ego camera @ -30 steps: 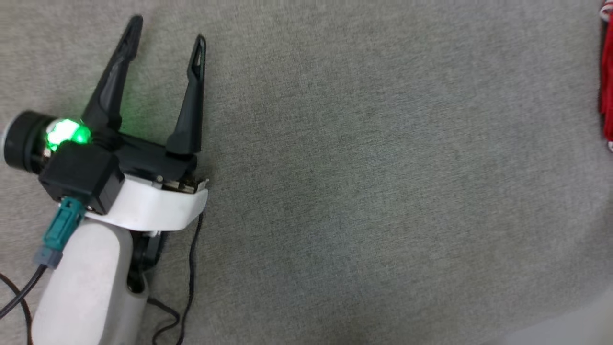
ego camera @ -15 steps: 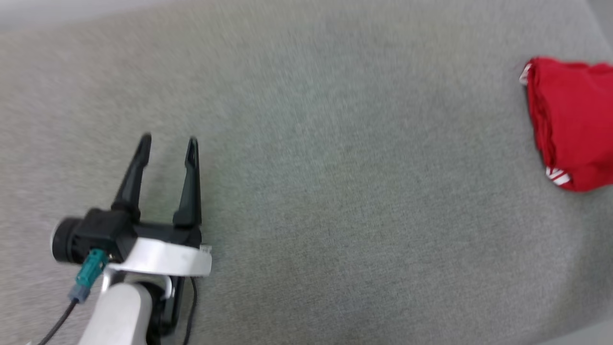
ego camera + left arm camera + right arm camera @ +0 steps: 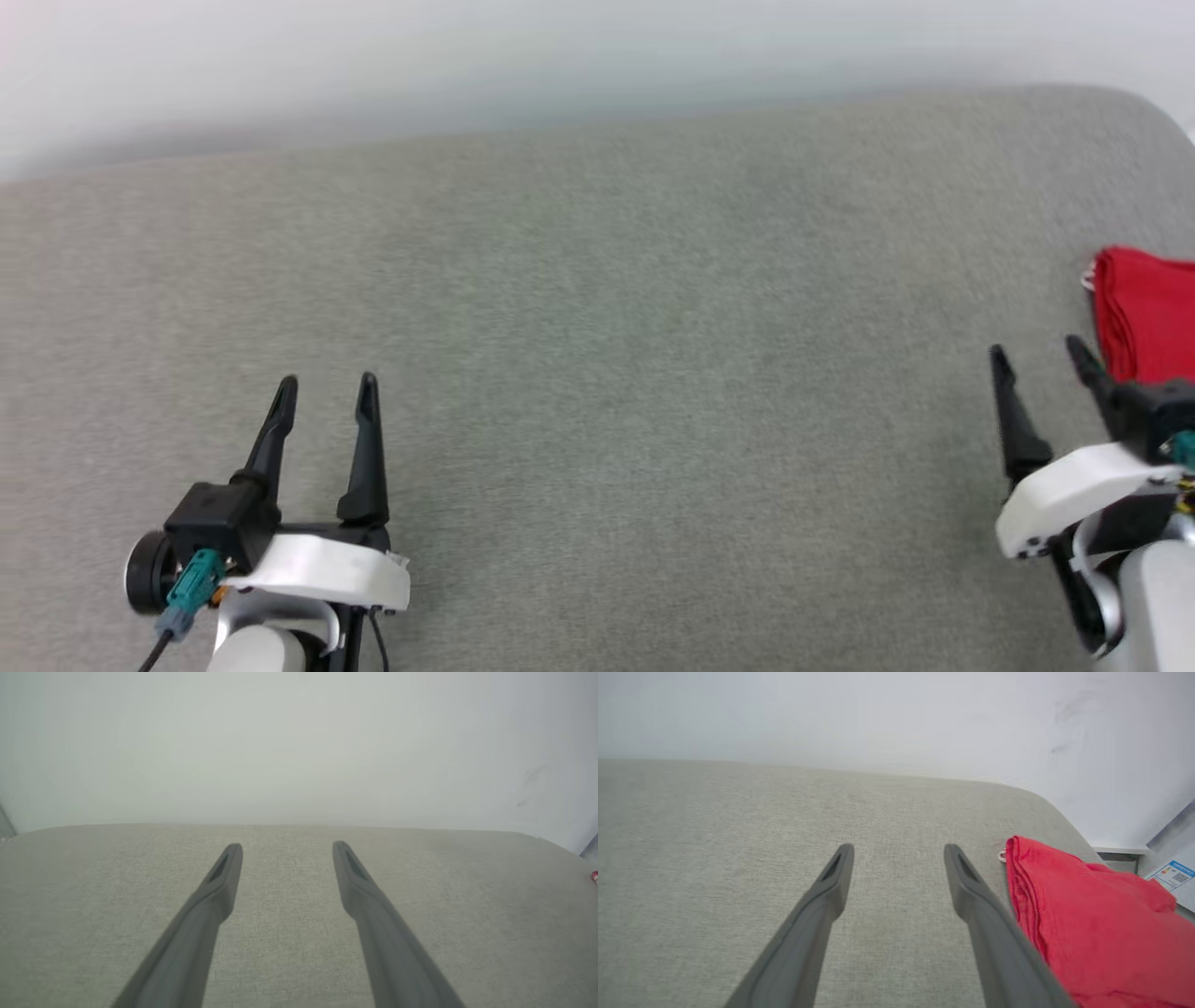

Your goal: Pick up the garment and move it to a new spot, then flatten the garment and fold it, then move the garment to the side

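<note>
**One folded garment at the bench's right end; both sets of fingers empty**

Count: one garment [image 3: 1144, 313], two grippers, one grey cloth-covered bench [image 3: 653, 308], one pale wall [image 3: 560, 56] behind it.

Garment: red, folded into a thick stack. It lies at the right end of the bench, near the rounded far corner. A scrap of white trim shows at its far left corner. In the right wrist view the garment [image 3: 1092, 924] turns its layered fold edges toward the fingers.

Left gripper [image 3: 327, 381]: fingers moderately apart with nothing between them. It sits over bare cloth, well apart from the garment. The left wrist view shows the left gripper [image 3: 285, 847] with the same gap, aimed at the bench's far edge and the wall.

Right gripper [image 3: 1036, 350]: similar gap and nothing held. Seen from its own wrist, the right gripper [image 3: 899, 848] has its outer finger running just beside the garment's folded edge. Cannot tell whether they touch.

Arms: both pale forearms enter from the bottom of the head view, fingers pointing away from the robot. The right pair leans slightly leftward.

Off the corner lies a blue-and-white printed sheet [image 3: 1169, 875].
</note>
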Robot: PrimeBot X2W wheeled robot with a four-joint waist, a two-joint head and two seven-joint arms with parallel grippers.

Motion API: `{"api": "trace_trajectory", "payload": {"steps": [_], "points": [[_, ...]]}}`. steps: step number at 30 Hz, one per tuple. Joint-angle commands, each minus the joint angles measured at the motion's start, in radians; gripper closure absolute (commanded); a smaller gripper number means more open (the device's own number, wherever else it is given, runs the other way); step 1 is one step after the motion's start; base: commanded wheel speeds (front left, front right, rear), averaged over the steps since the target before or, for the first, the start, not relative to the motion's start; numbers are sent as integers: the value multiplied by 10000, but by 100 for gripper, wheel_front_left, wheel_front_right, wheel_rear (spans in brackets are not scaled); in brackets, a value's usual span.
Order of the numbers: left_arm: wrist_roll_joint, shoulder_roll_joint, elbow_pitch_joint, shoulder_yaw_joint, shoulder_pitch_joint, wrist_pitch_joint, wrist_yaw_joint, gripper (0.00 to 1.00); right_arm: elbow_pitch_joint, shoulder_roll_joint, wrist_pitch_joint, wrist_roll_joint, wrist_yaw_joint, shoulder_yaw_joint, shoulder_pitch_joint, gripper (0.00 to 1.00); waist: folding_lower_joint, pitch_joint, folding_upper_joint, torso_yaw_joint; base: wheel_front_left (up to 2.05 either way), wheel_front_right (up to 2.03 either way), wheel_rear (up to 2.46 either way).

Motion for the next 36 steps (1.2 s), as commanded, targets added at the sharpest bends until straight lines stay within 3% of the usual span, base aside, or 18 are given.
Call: {"api": "trace_trajectory", "payload": {"steps": [1,10,15,36], "points": [[-33,-15,124,69,212,-60,52,0,-498,202,-59,27,-11,142,437,0,2,-537,0,499,0,0,0],[48,91,435,141,1023,-95,106,0,-3000,798,325,201,-11,371,2210,0,2,-1387,0,768,0,0,0],[26,136,403,165,1562,-90,190,0,-3805,1058,730,266,-11,470,3159,0,2,-1874,0,640,0,0,0],[-140,81,544,65,1717,-57,257,0,-4277,1119,1141,447,-11,597,3328,0,2,-1980,0,630,0,0,0]]}}
